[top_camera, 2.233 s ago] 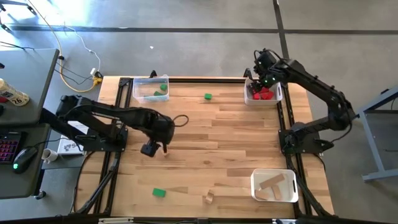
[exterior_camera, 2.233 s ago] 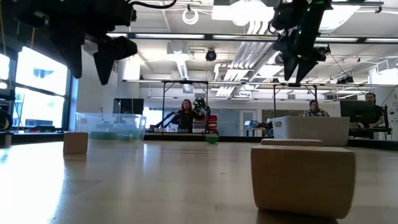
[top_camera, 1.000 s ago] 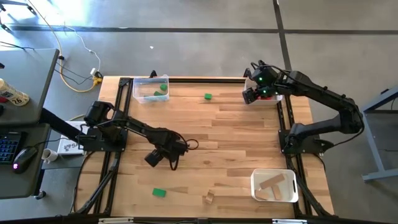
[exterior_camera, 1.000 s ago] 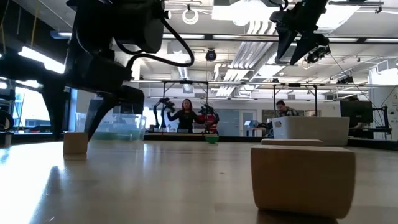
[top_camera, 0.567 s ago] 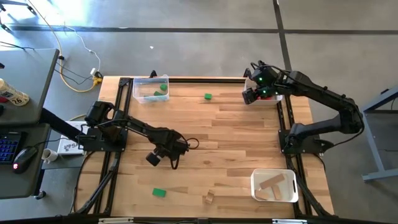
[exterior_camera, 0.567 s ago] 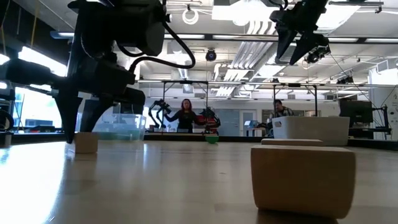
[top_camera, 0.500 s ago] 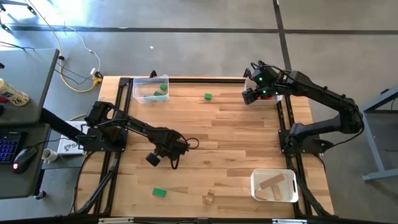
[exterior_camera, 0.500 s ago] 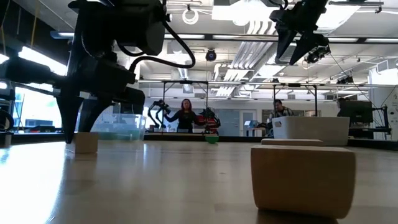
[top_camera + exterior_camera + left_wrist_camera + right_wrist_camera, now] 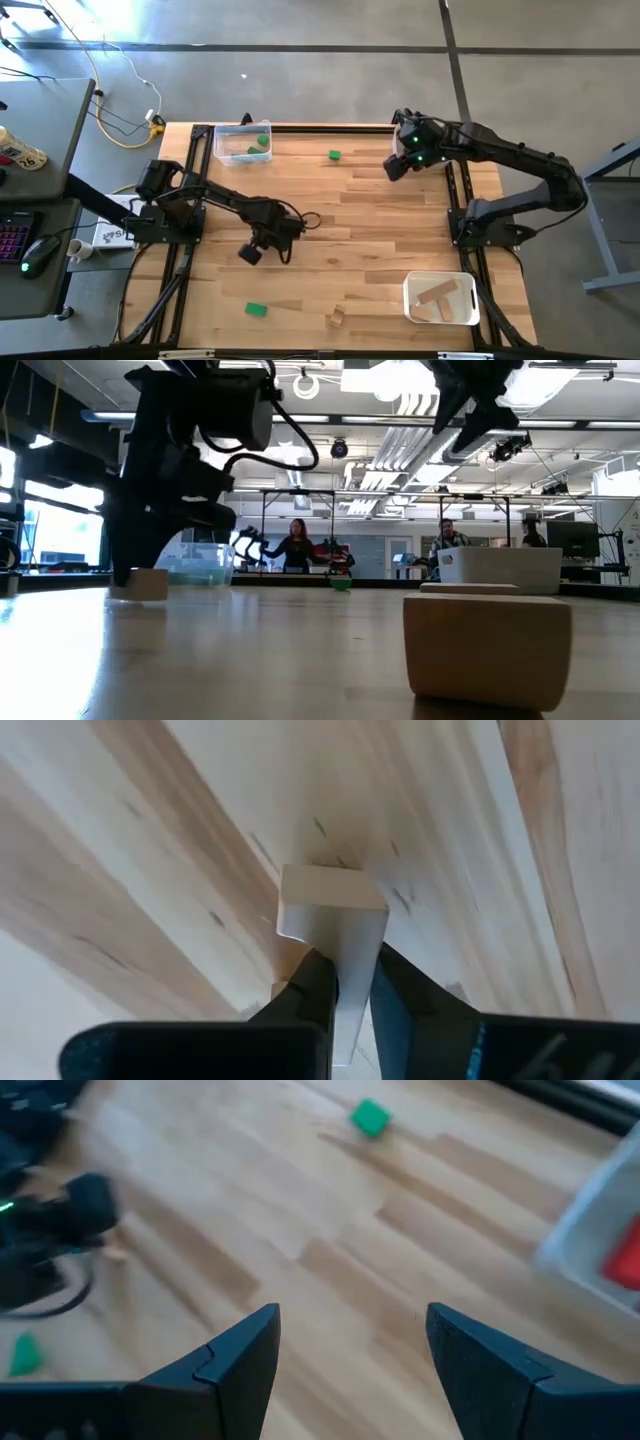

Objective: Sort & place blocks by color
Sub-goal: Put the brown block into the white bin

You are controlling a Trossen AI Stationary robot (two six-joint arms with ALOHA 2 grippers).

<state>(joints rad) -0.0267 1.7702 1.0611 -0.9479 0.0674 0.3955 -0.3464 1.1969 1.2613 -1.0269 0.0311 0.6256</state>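
The left gripper [image 9: 345,982] is low over the middle-left of the wooden table [image 9: 380,230], its jaws clamped on a plain light wood block [image 9: 332,910] resting on the tabletop. The right gripper [image 9: 350,1342] hovers near the bin of red blocks [image 9: 447,152] at the far right, jaws apart and empty.

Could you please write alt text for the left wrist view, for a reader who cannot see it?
The left gripper is shut on a plain light wood block, its two dark fingers pinching the block's near end above the pale wooden table.
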